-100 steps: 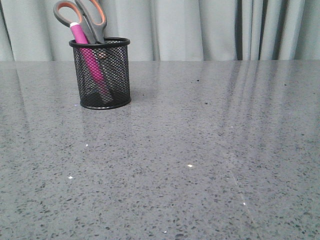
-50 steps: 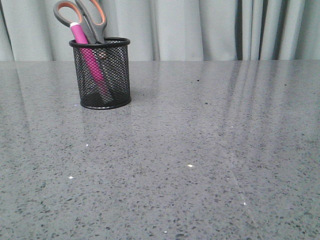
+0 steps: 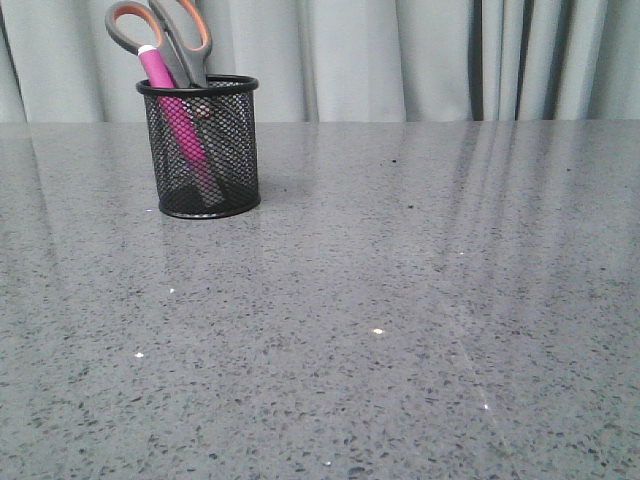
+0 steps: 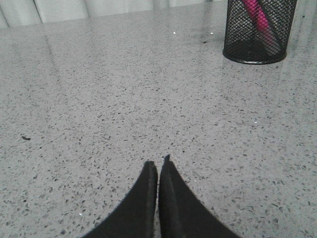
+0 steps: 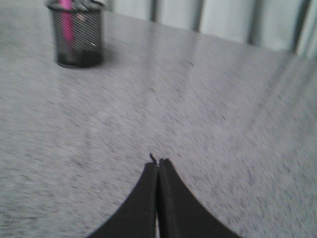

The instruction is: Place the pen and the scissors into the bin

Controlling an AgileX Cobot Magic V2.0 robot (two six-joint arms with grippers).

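the bin (image 3: 198,147) stands in the upper left of the front view on the table (image 3: 400,300), and you already have both items in it: the pen (image 3: 160,75) leans toward the left rim with its white tip up, and the scissors (image 3: 165,35) sit blades down, handles well above the rim. the job looks finished.

your left gripper (image 4: 158,166) is clenched on nothing, fingers pressed together low over bare table, with the bin at the upper right of its view, well apart. your right gripper (image 5: 158,166) is likewise pinched closed and empty, the bin at the upper left of its blurred view.

what could still go wrong, in my judgement: the scissors are top-heavy and the bin is light, so a stray sweep of either arm past it could tip it and spill both. the blur in the right wrist view suggests that arm is moving, so keep its path away from the bin.
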